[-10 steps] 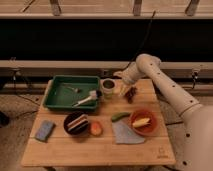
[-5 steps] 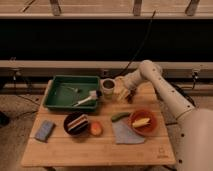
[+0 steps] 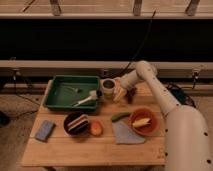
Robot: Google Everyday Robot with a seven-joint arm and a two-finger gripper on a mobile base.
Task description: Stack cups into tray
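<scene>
One cream-white cup (image 3: 107,86), small and round with a dark inside, stands upright on the wooden table (image 3: 75,150), just beside the right-hand rim of the tray (image 3: 55,90). It is outside the tray, not in it. The tray is a deep green rectangle of smooth plastic with raised sides. On its floor lies a pale, long-handled brush (image 3: 86,100), set at a slant with its head toward the cup's corner.

The white, smooth-shelled arm (image 3: 165,100) bends at a rounded elbow and reaches down and left. The gripper (image 3: 121,93) sits low over the table just to the right of the cream-white cup. It is spread open. The pale, yellowish thing (image 3: 118,95) beside the cup is the gripper's own fingers.

Nearer the front edge of the slatted tabletop is a round black bowl (image 3: 76,123) with striped contents, and an orange fruit (image 3: 96,129) is close at its right. A short green vegetable (image 3: 120,116) lies between the fruit and a round orange bowl (image 3: 142,121), which holds something yellow. A limp grey cloth (image 3: 127,134) lies flat beside that bowl. A small blue rectangular sponge (image 3: 44,130) rests near the left edge, well apart from the rest.
</scene>
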